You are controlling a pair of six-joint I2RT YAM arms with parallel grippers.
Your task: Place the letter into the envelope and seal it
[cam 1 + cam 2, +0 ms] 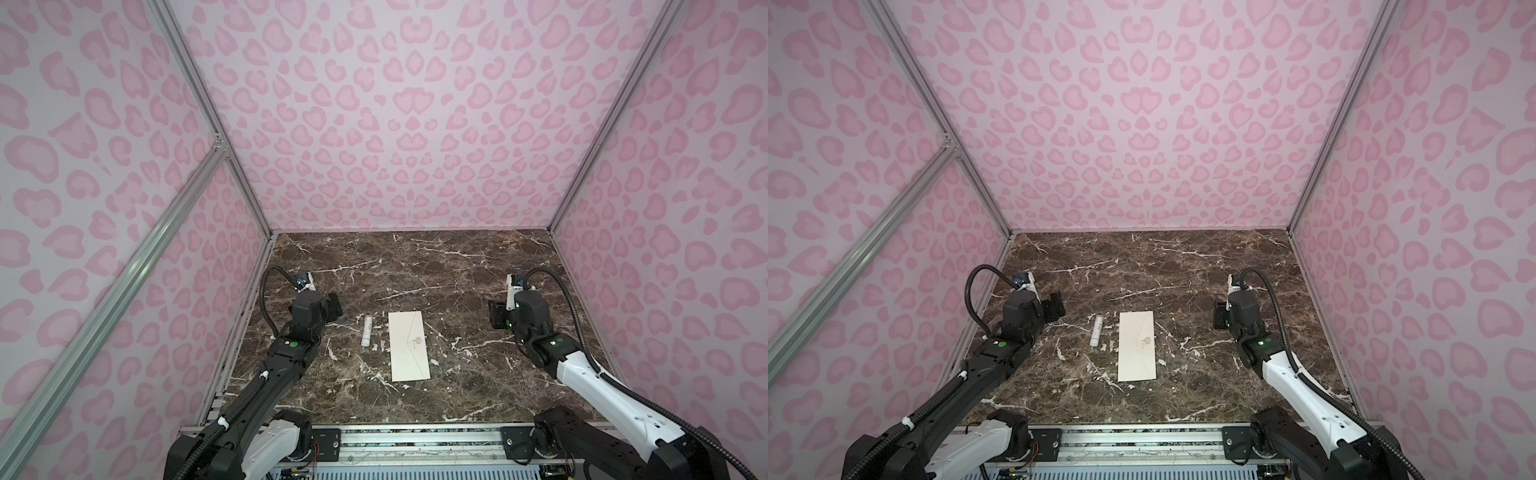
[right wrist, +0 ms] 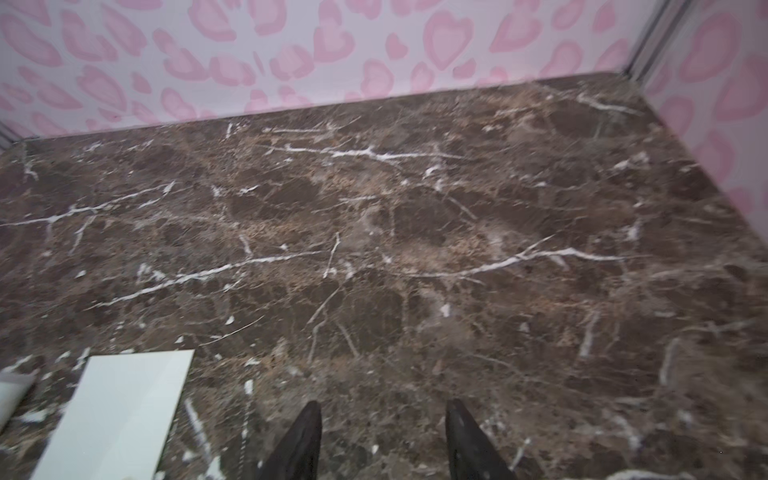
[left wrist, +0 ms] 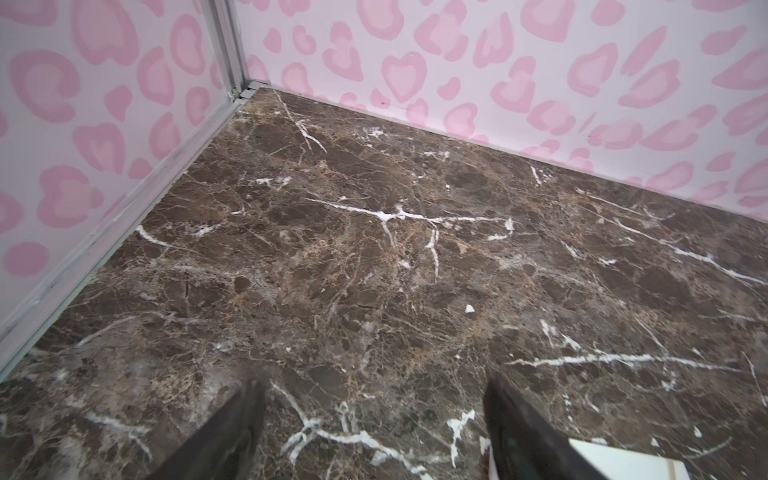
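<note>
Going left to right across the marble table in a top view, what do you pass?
left gripper → white stick → envelope → right gripper

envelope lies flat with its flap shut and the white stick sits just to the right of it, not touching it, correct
One thing is wrong: the stick sits to the left of the envelope, on the left arm's side, not the right. Both top views show it. The rest stands: the envelope lies flat with its flap shut, and the stick is not touching it.
</note>
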